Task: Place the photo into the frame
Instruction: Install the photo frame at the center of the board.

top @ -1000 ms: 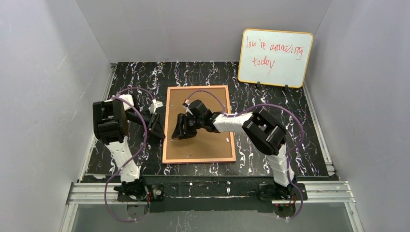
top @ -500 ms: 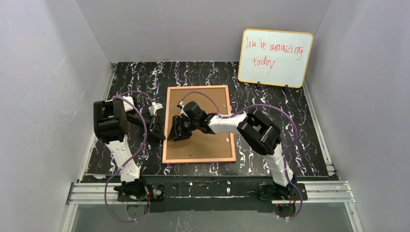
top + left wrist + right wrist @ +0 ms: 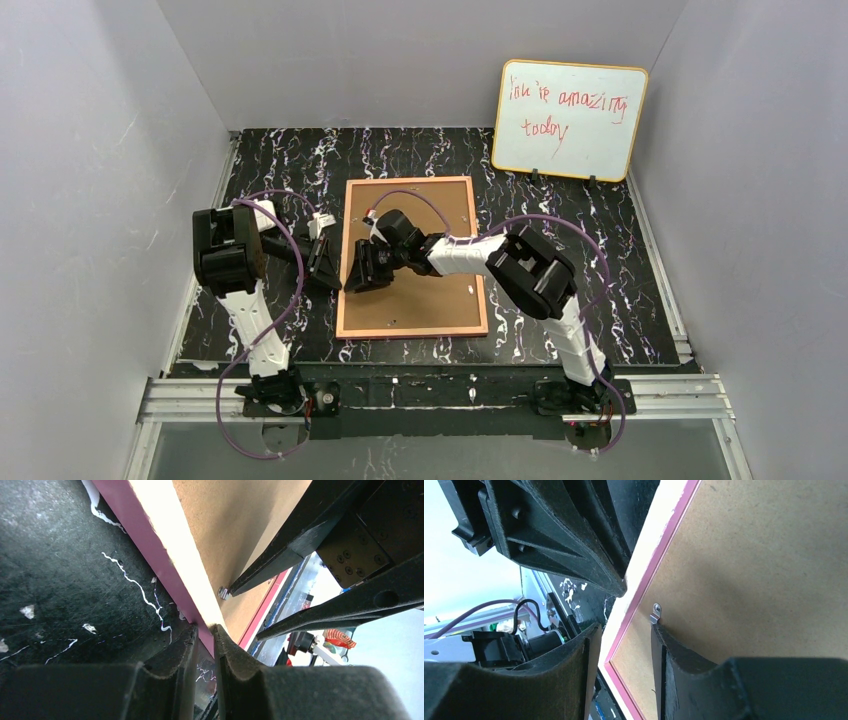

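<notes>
The frame lies face down on the table, its brown backing up and its pink border showing in the left wrist view. My left gripper is pinched on the frame's left edge. Across from it, my right gripper straddles the same border, open, one finger outside the edge and one on the backing beside a small metal tab. The photo is out of view.
A yellow-edged whiteboard with red writing leans against the back wall at the right. Black marbled table surface surrounds the frame. Grey walls close in on both sides, and a metal rail runs along the near edge.
My left gripper has closed onto the frame's left edge. My right gripper has slid left across the backing to that same edge, its jaws narrowing slightly.
</notes>
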